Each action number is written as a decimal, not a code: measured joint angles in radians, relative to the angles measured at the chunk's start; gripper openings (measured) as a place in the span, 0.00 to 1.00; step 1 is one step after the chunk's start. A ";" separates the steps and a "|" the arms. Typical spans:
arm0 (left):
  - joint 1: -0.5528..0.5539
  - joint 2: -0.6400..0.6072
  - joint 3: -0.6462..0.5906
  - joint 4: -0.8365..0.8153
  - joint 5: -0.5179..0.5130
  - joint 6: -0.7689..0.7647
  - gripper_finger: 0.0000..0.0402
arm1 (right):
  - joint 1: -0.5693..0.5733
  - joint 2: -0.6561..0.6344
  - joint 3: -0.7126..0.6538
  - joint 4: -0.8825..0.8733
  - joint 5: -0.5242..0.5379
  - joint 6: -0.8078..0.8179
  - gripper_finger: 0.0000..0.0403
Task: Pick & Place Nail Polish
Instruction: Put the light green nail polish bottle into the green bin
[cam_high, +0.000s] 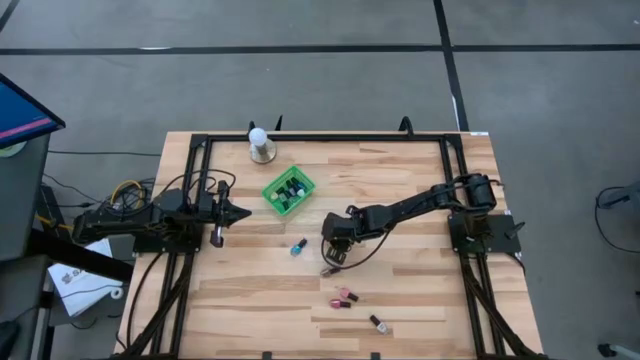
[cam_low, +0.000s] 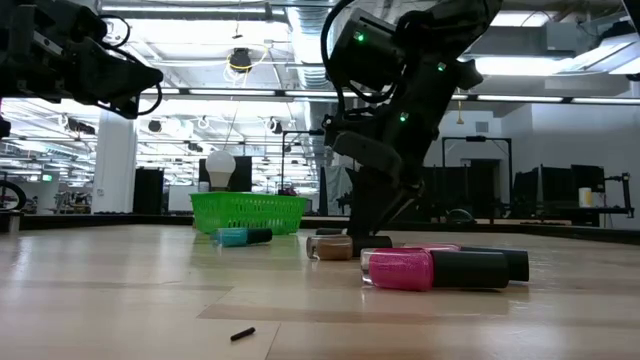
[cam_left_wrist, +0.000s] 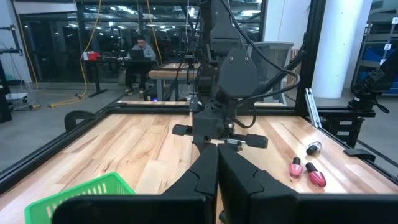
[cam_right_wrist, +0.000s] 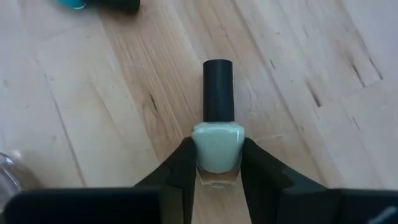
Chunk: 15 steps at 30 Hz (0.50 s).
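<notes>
While it lies flat on the table, the pale bottle (cam_right_wrist: 217, 147) sits clamped within the right gripper (cam_right_wrist: 217, 163); left gripper (cam_high: 236, 212) clenched.

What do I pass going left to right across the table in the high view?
Left gripper → white ball on its round base → green mesh basket → teal nail polish bottle with dark cap → right gripper → two pink bottles → dark-capped bottle.
</notes>
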 joint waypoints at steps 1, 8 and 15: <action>0.000 0.000 0.000 0.000 0.000 0.000 0.00 | -0.002 0.000 0.000 -0.001 -0.007 0.003 0.21; 0.000 0.000 0.000 0.001 0.000 0.000 0.00 | -0.018 -0.049 -0.008 -0.027 -0.036 0.005 0.21; 0.000 0.000 0.000 0.001 0.000 0.000 0.00 | -0.072 -0.184 -0.009 -0.002 -0.036 -0.002 0.21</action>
